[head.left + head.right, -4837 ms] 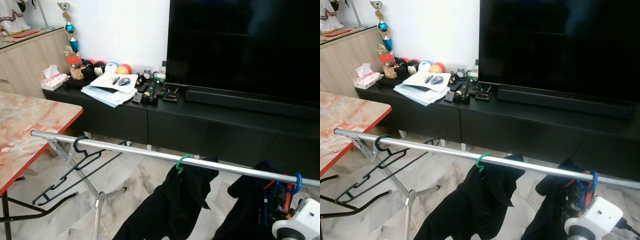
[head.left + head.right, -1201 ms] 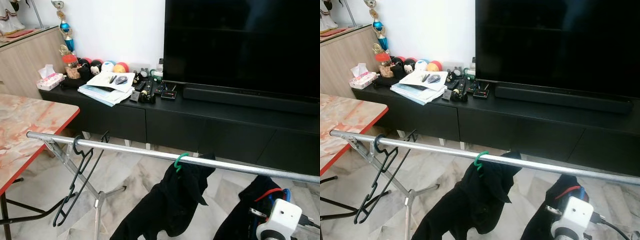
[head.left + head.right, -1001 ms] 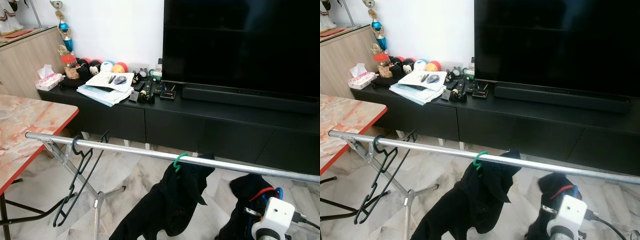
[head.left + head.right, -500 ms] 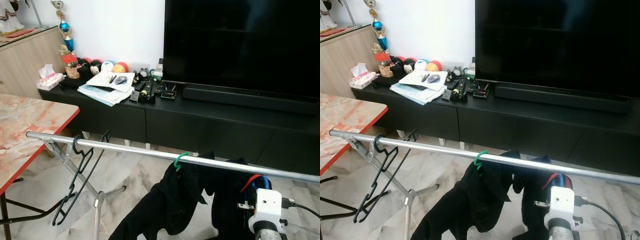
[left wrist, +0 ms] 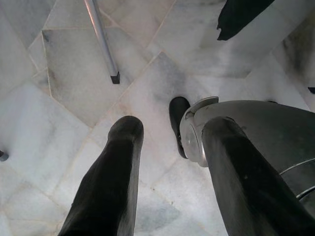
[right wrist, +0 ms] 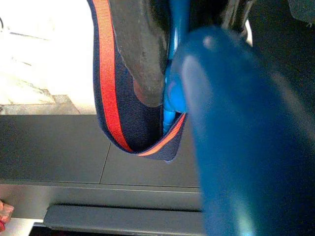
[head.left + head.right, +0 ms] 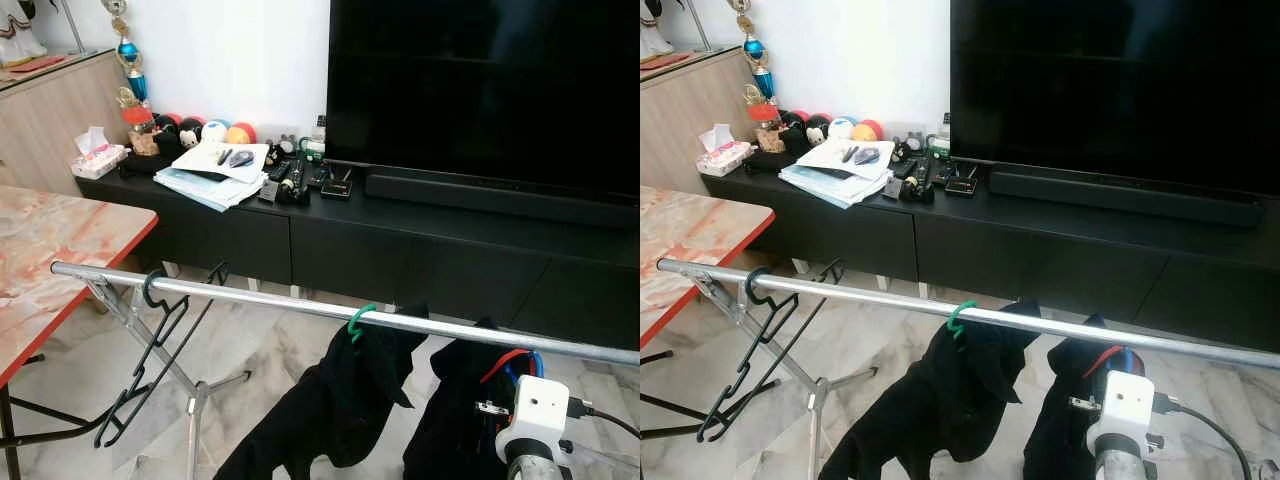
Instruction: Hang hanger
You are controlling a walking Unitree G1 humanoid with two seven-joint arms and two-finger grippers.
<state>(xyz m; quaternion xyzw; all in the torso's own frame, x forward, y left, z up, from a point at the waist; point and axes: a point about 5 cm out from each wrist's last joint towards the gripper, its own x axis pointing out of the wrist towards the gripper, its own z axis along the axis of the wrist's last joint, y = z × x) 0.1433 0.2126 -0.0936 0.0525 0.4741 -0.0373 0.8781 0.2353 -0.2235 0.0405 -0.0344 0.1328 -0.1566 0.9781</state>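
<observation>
A silver rack rail [image 7: 250, 298] crosses in front of me. An empty black hanger [image 7: 150, 345] hangs near its left end. A green hanger [image 7: 360, 318] with a black garment [image 7: 330, 410] hangs at the middle. Right of that, my right gripper [image 7: 512, 385] is shut on a blue hanger [image 6: 176, 64] carrying a dark garment [image 7: 455, 420] with red-trimmed collar [image 6: 106, 73]. The blue hook [image 7: 531, 362] sits just under the rail. My left gripper [image 5: 172, 135] hangs low and open over the floor with nothing between its fingers.
A marble-top table [image 7: 50, 260] with a red edge stands at the left. The rack's legs [image 7: 195, 400] spread on the marble floor. Behind the rail runs a black TV console [image 7: 420, 250] with papers [image 7: 215, 170] and a large TV [image 7: 480, 90].
The blue hanger, hooked on the rail's right end 4.8 s ago, is off it. My right gripper has carried it and the garment leftward. The black hanger is swinging.
</observation>
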